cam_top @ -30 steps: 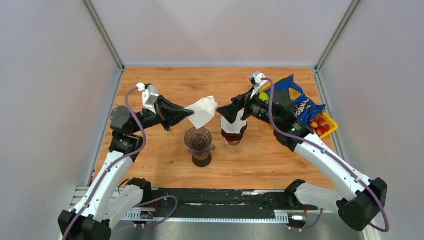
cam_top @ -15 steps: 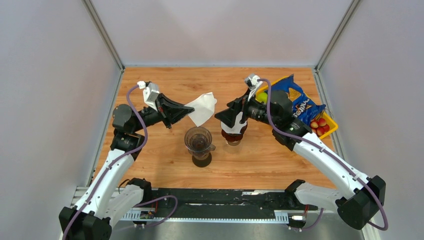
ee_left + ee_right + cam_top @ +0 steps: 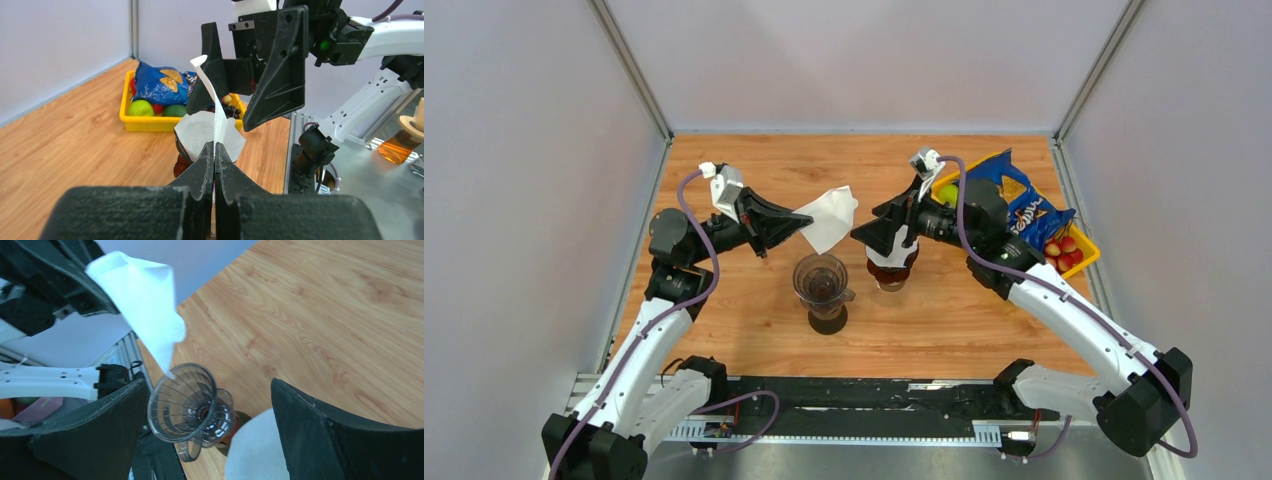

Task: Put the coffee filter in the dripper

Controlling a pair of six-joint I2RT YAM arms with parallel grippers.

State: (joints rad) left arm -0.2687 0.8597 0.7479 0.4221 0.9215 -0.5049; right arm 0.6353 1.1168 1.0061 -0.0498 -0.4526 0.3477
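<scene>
While the left gripper [image 3: 802, 226] pinches the coffee filter [image 3: 830, 220] shut by one edge, the sheet fans toward the upper right of the top view — its lower tip close over the far rim of the dripper [image 3: 822, 281], directly below at frame centre. The right gripper [image 3: 874, 233] — jaws wide, empty — hovers beside.

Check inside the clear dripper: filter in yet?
No. The dripper shows bare ribbed walls, nothing inside. The filter hangs above, shut in the left pincer; its tip hides a bit of rim.
</scene>
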